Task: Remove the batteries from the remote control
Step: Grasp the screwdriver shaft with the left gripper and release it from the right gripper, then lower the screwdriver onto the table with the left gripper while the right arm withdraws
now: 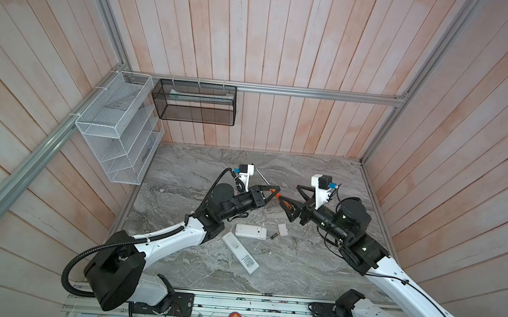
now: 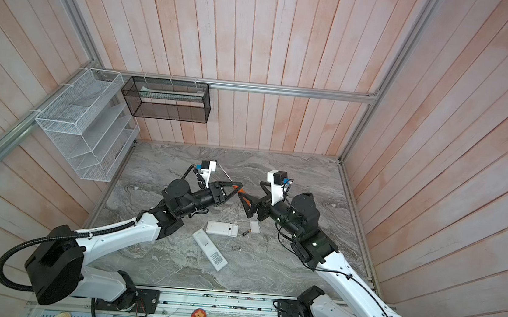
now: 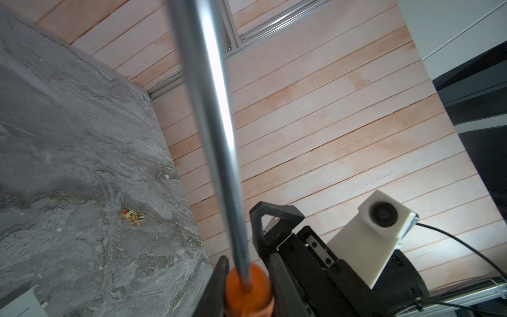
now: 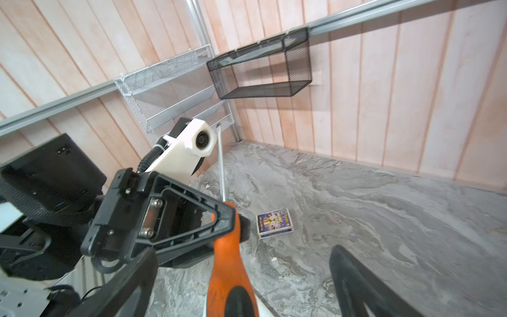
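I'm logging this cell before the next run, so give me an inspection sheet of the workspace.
Surface: grey marbled tabletop, no spills seen.
Job's things: short remote and long remote lie flat; one battery lies loose beside the short remote.
Clutter: white cover plate near the battery; printed box; tiny colourful figure.
Grippers: left gripper shut on the orange-handled screwdriver, held in the air; right gripper open around its handle.
Cables: black corrugated hose loops by the left arm's base; thin cable runs along the right arm.
Surroundings: plank walls, white wire rack, black mesh basket.
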{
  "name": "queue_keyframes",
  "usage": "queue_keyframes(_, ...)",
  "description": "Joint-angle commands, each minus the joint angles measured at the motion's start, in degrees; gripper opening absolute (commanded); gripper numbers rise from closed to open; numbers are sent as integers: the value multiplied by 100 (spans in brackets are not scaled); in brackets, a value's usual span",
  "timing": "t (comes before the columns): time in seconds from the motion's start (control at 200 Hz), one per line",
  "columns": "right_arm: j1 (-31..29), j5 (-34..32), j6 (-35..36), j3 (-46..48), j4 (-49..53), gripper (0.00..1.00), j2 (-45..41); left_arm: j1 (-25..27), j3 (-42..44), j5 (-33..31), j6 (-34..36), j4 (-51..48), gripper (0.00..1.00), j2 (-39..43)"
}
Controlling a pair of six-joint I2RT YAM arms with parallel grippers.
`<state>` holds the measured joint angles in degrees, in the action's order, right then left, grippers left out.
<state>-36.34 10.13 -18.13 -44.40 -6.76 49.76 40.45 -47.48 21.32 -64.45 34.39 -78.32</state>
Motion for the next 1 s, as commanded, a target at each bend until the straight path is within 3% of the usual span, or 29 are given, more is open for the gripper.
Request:
queue_keyframes(0.0, 44, -1193, -437, 18, 316, 98, -419, -271, -217, 176, 432, -1058, 0, 454)
queue_keyframes(0.175, 208, -1223, -547, 59, 616, 98, -739, -1042, -601, 237, 1503, -4114, 0, 1126)
queue_keyframes(0.335, 364, -730, -506, -608, 1626, 98, -145, -1549, -1483, -560, 3139, -7172, 0, 1248)
queue_keyframes(0.445, 390, -343, -395, -1029, 2113, 98, 375, -1641, -1856, -1081, 3872, -8488, 0, 797)
queue_keyframes(0.61, 395, -119, -284, -1458, 2499, 98, 908, -1654, -1823, -1383, 4376, -8958, 0, -51)
queue_keyframes(0.995, 400, 2, -257, -1121, 2788, 98, 741, -1689, -2287, -2127, 5038, -9045, 0, -2011)
